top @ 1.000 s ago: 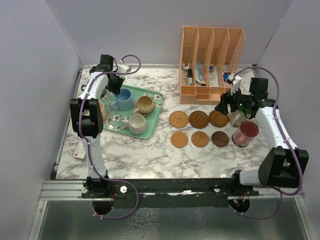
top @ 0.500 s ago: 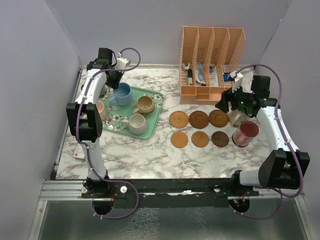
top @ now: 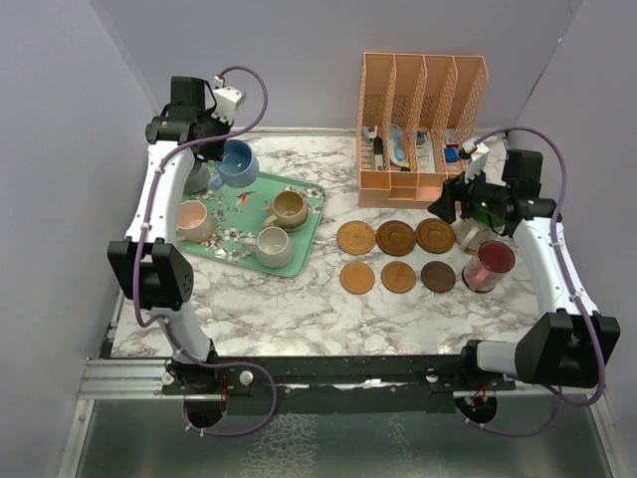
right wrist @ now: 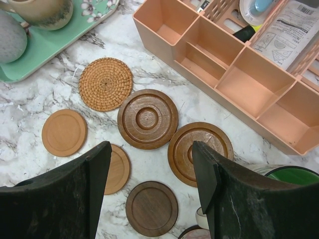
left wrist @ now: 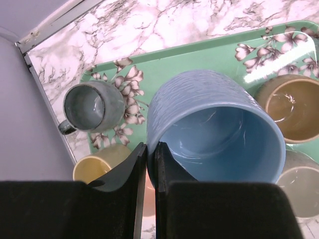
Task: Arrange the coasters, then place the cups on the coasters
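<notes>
Green flowered tray (top: 309,211) left of peach organizer (top: 423,124) on marble table (top: 289,309)

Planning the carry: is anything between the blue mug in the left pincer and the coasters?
Yes. The left pincer holds the light blue glazed mug above the mint-green flowered tray; the tan glazed mug stands there toward the round wooden coasters, so a low path might hit it. The open right pincer hovers over them.

No wording can be read anywhere. A printed paper sheet (right wrist: 286,32) lying in the peach organizer (right wrist: 234,74) carries a barcode and fine lines of print, too small to make out. A white tag (top: 158,305) at the table's (top: 299,309) left edge shows only a red mark.
</notes>
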Tool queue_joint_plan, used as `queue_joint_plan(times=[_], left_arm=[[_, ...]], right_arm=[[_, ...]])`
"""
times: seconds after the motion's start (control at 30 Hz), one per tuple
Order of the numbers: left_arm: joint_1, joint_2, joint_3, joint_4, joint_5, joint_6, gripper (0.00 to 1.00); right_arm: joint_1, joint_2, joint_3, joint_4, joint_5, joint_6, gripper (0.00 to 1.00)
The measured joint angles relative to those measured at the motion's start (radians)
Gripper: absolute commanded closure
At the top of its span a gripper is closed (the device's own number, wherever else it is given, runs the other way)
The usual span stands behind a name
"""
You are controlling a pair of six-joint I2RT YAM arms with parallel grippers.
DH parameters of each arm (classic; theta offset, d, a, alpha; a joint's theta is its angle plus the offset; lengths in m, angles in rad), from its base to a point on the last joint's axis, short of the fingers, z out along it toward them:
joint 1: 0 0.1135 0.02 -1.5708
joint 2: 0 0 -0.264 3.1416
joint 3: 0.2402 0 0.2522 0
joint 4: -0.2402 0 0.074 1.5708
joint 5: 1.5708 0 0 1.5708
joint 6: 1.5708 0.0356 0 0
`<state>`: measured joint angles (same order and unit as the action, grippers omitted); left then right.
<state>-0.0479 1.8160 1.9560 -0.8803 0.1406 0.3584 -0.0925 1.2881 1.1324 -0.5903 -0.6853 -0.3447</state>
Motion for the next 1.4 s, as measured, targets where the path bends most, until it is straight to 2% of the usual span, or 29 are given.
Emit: queue_joint_plan(times=[0.3, 0.6, 1.0, 1.4], left_arm=[[-0.019, -0.135, -0.077, -0.002, 0.027, -0.066, 1.00], [-0.155, -0.240, -0.124, 0.072, 0.034, -0.126, 1.00], [-0.326, -0.225, -0.111, 0.167, -0.038, -0.202, 1.00], [-0.505, -0.067, -0.082, 0.304, -0.173, -0.265, 1.00]], right_arm=[[0.001, 0.000, -0.002, 0.020, -0.001, 0.016, 0.34], [0.002, -0.013, -0.023, 0.057, -0.031, 0.035, 0.34], [0.051, -0.016, 0.048, 0.140, -0.071, 0.073, 0.35], [0.153, 0.082, 0.198, 0.243, -0.094, 0.166, 0.35]])
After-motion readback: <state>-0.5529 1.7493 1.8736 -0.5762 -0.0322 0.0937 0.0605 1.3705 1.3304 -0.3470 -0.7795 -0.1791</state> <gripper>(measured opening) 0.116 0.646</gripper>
